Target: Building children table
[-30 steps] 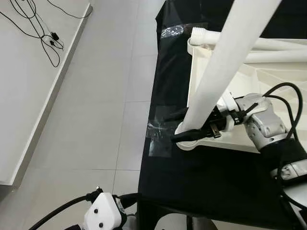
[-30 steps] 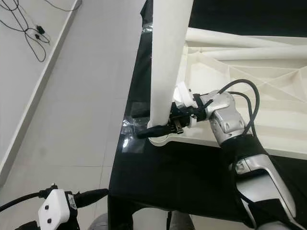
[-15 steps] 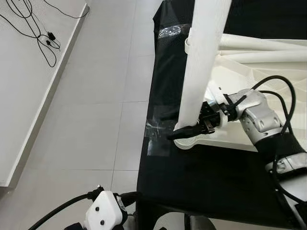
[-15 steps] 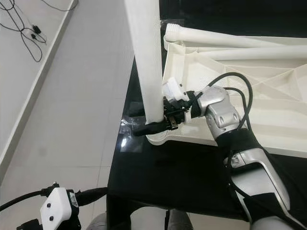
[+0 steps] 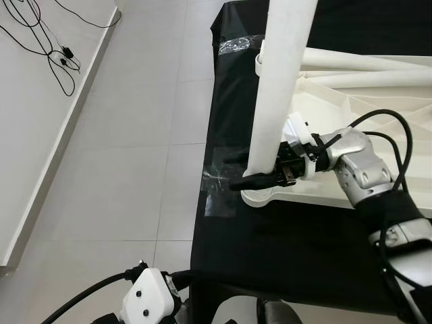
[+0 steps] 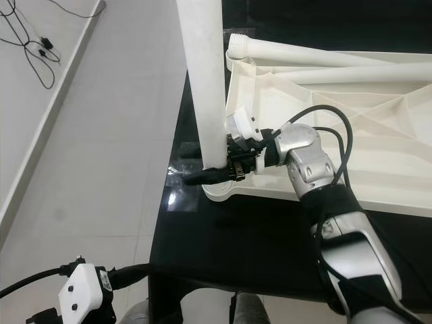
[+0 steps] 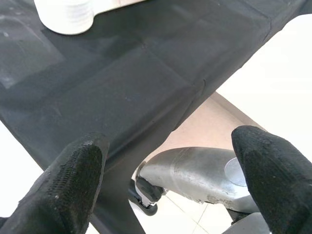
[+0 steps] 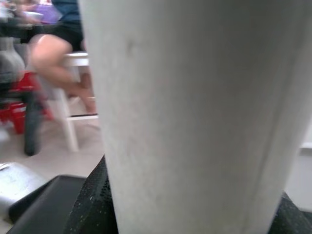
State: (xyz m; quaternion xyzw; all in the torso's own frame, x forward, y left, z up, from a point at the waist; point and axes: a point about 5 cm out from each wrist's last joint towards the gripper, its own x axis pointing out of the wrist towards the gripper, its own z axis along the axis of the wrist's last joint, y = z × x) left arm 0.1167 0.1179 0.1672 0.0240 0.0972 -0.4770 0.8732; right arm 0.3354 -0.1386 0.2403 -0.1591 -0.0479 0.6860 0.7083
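Head stereo downward; wrist cameras close-up.

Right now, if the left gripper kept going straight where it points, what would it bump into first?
Probably the black cloth on the table edge. The left gripper is open and aims toward it, with a grey chair base lower down. Depth is hard to judge.

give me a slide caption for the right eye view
Right hand grips the upright white table leg at the corner socket of the upturned white tabletop on a black-covered table.
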